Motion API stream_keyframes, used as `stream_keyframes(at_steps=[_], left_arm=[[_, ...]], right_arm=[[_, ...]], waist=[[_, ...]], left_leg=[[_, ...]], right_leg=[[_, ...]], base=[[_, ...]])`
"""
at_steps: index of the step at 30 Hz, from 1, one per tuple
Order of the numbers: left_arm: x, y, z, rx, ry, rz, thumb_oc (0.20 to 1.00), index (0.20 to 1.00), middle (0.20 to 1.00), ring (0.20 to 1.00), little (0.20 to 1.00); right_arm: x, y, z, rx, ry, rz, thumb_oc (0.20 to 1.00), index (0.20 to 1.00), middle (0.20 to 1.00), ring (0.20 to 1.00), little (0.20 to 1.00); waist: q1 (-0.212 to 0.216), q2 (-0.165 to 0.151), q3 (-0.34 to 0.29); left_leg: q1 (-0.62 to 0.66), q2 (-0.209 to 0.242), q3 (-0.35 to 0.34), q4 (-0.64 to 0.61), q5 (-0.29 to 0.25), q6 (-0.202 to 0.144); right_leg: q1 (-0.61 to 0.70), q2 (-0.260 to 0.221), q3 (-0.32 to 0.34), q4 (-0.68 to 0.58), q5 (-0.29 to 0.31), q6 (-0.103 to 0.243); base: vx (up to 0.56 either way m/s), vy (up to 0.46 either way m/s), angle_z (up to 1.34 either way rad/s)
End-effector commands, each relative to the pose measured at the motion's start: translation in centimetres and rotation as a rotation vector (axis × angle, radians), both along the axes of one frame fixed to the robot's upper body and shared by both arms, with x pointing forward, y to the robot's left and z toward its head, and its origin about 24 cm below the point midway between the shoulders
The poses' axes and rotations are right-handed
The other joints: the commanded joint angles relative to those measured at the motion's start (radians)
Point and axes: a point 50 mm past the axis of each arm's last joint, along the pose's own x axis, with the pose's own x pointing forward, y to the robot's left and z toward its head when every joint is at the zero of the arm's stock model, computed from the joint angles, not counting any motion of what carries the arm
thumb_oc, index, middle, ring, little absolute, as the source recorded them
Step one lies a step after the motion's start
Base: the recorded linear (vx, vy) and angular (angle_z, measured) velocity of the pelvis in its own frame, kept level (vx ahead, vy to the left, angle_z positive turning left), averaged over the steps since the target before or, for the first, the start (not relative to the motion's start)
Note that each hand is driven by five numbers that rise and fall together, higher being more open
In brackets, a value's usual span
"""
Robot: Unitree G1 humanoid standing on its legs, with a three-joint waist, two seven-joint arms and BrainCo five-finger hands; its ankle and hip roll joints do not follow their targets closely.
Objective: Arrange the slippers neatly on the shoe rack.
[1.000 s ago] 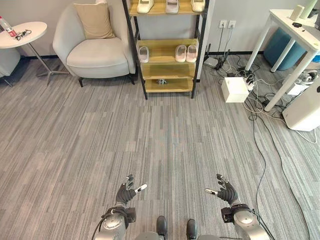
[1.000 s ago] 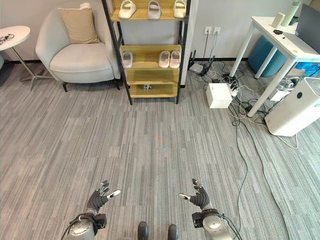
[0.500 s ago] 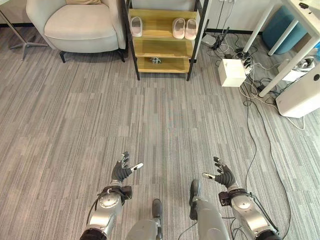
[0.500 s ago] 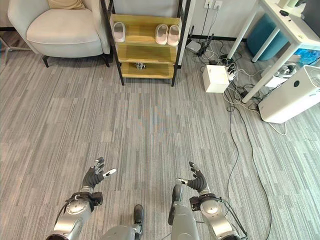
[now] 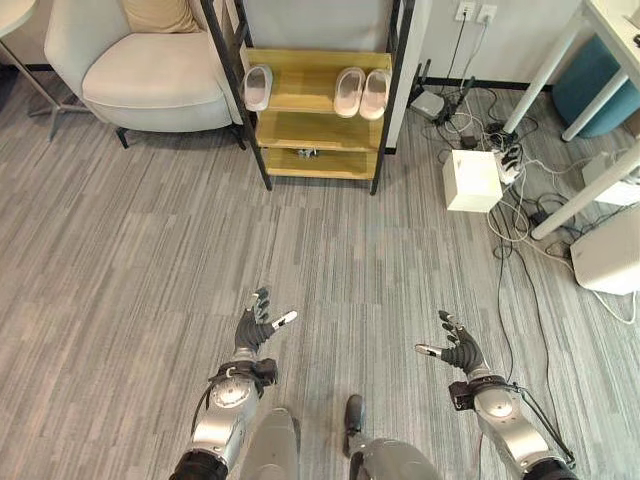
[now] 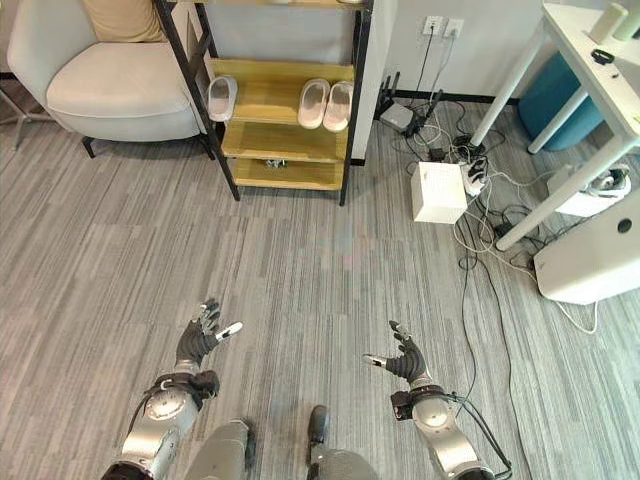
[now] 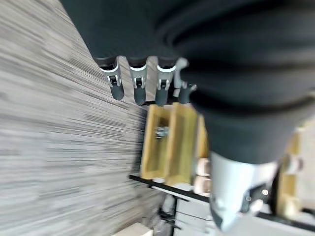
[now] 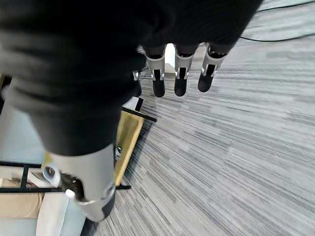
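Standing well back from the shoe rack (image 5: pixel 318 95), the robot holds both hands low over the grey carpet, and each hand is empty. The left hand (image 5: pixel 256 331) has its fingers spread wide and relaxed, and the right hand (image 5: pixel 456 352) is the same, with nothing between the fingers and the thumb.

Compared with half a second ago the whole view has shifted, so the camera has moved: the rack now sits a little lower in the picture and the armchair (image 5: pixel 150 70) shows more. The hands keep almost the same pose as before. This suggests the robot is only approaching, and no slipper is touched yet.

On the middle shelf one single slipper (image 5: pixel 257 87) lies alone at the left end, and a pair of slippers (image 5: pixel 361 92) lies side by side near the right end. On the lowest shelf a small dark object (image 5: pixel 307 153) lies, too small to tell what it is.
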Motion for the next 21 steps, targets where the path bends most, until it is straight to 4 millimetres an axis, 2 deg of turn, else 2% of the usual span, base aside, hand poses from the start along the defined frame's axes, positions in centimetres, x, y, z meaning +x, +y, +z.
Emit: stream_keyframes(at_steps=[1, 2, 3, 5, 8, 9, 10, 13, 15, 16, 17, 18, 21], left_arm=[[1.1, -0.3, 2.0, 0.038, -0.109, -0.022, 1.0, 1.0, 1.0, 1.0, 1.0], [1.2, -0.2, 2.0, 0.049, -0.11, -0.024, 1.0, 1.0, 1.0, 1.0, 1.0], [0.8, 0.1, 1.9, 0.061, -0.104, -0.028, 1.0, 1.0, 1.0, 1.0, 1.0], [0.4, 0.1, 1.6, 0.071, -0.091, -0.038, 1.0, 1.0, 1.0, 1.0, 1.0], [-0.1, 0.5, 0.9, 0.092, -0.053, -0.052, 1.0, 1.0, 1.0, 1.0, 1.0], [-0.4, 0.6, 0.2, 0.083, -0.014, -0.045, 1.0, 1.0, 1.0, 1.0, 1.0], [-0.3, 0.7, 0.1, 0.083, -0.007, -0.041, 1.0, 1.0, 1.0, 1.0, 1.0], [-0.3, 1.0, 0.0, 0.101, 0.005, -0.041, 1.0, 1.0, 1.0, 1.0, 1.0], [-0.3, 1.0, -0.1, 0.111, 0.012, -0.047, 1.0, 1.0, 1.0, 1.0, 1.0], [-0.3, 0.9, -0.1, 0.111, 0.012, -0.051, 1.0, 1.0, 1.0, 1.0, 1.0], [-0.2, 0.7, 0.0, 0.11, 0.008, -0.065, 1.0, 1.0, 1.0, 1.0, 1.0], [-0.2, 0.6, 0.0, 0.108, 0.005, -0.071, 1.0, 1.0, 1.0, 1.0, 1.0], [0.2, 0.4, 0.3, 0.11, -0.011, -0.079, 1.0, 1.0, 1.0, 1.0, 1.0]], right_arm=[[0.2, -1.1, 1.3, -0.004, -0.08, -0.035, 1.0, 1.0, 1.0, 1.0, 1.0], [0.1, -1.1, 0.9, -0.001, -0.065, -0.046, 1.0, 1.0, 1.0, 1.0, 1.0], [-0.2, -0.8, 0.5, 0.006, -0.045, -0.033, 1.0, 1.0, 1.0, 1.0, 1.0], [-0.3, -0.3, 0.3, 0.018, -0.032, -0.017, 1.0, 1.0, 1.0, 1.0, 1.0], [-0.5, 0.7, -0.4, 0.051, 0.0, 0.002, 1.0, 1.0, 1.0, 1.0, 1.0], [-0.9, 1.3, -0.9, 0.056, 0.027, 0.02, 1.0, 1.0, 1.0, 1.0, 1.0], [-0.9, 1.4, -1.0, 0.057, 0.031, 0.02, 1.0, 1.0, 1.0, 1.0, 1.0], [-0.8, 1.6, -1.0, 0.066, 0.03, 0.021, 1.0, 1.0, 1.0, 1.0, 1.0], [-0.9, 1.7, -1.2, 0.075, 0.04, 0.015, 1.0, 1.0, 1.0, 1.0, 1.0], [-1.0, 1.7, -1.2, 0.077, 0.042, 0.013, 1.0, 1.0, 1.0, 1.0, 1.0], [-0.9, 1.6, -1.1, 0.08, 0.039, 0.006, 1.0, 1.0, 1.0, 1.0, 1.0], [-0.8, 1.5, -1.0, 0.081, 0.035, 0.004, 1.0, 1.0, 1.0, 1.0, 1.0], [-0.7, 1.4, -0.9, 0.082, 0.027, -0.008, 1.0, 1.0, 1.0, 1.0, 1.0]], waist=[[0.03, 0.043, 0.019], [0.041, 0.039, 0.018], [0.045, 0.045, -0.004], [0.048, 0.043, -0.031], [0.063, 0.016, -0.071], [0.071, -0.003, -0.089], [0.071, -0.005, -0.089], [0.059, -0.002, -0.075], [0.049, 0.017, -0.068], [0.043, 0.026, -0.06], [0.03, 0.04, -0.052], [0.022, 0.042, -0.046], [-0.007, 0.04, -0.031]], left_leg=[[0.071, 0.028, 0.032, -0.195, 0.132, -0.003], [0.061, 0.02, 0.042, -0.245, 0.149, -0.005], [0.08, 0.016, 0.036, -0.257, 0.172, -0.004], [0.102, 0.003, 0.031, -0.246, 0.187, 0.004], [0.137, -0.023, 0.052, -0.211, 0.147, 0.035], [0.165, -0.049, 0.061, -0.199, 0.104, 0.063], [0.179, -0.055, 0.064, -0.201, 0.093, 0.073], [0.23, -0.072, 0.071, -0.216, 0.067, 0.1], [0.278, -0.066, 0.064, -0.243, 0.053, 0.108], [0.299, -0.063, 0.058, -0.251, 0.043, 0.107], [0.333, -0.06, 0.051, -0.26, 0.027, 0.101], [0.35, -0.062, 0.047, -0.262, 0.016, 0.097], [0.405, -0.069, 0.03, -0.263, -0.02, 0.08]], right_leg=[[0.039, -0.064, 0.011, 0.029, -0.153, 0.073], [0.066, -0.064, 0.014, 0.025, -0.165, 0.076], [0.086, -0.055, 0.024, 0.029, -0.176, 0.087], [0.108, -0.07, 0.047, 0.039, -0.188, 0.097], [0.122, -0.115, 0.078, 0.061, -0.189, 0.122], [0.092, -0.135, 0.092, 0.161, -0.179, 0.153], [0.061, -0.138, 0.096, 0.219, -0.171, 0.165], [-0.017, -0.155, 0.094, 0.391, -0.058, 0.212], [-0.085, -0.158, 0.076, 0.48, -0.021, 0.213], [-0.118, -0.16, 0.055, 0.488, -0.036, 0.199], [-0.159, -0.162, 0.01, 0.404, -0.068, 0.176], [-0.166, -0.166, -0.011, 0.342, -0.069, 0.169], [-0.211, -0.164, -0.02, 0.123, -0.015, 0.178]], base=[[0.3, 0.074, -0.37], [0.5, 0.175, -0.23], [0.44, 0.204, -0.23], [0.39, 0.231, -0.42], [0.4, 0.288, -0.53], [0.42, 0.359, -0.12], [0.28, 0.285, 0.24], [0.11, 0.144, 0.33], [0.17, 0.113, 0.28], [0.3, 0.082, 0.15], [0.33, 0.029, 0.05], [0.34, -0.022, -0.03], [0.3, -0.079, 0.01]])
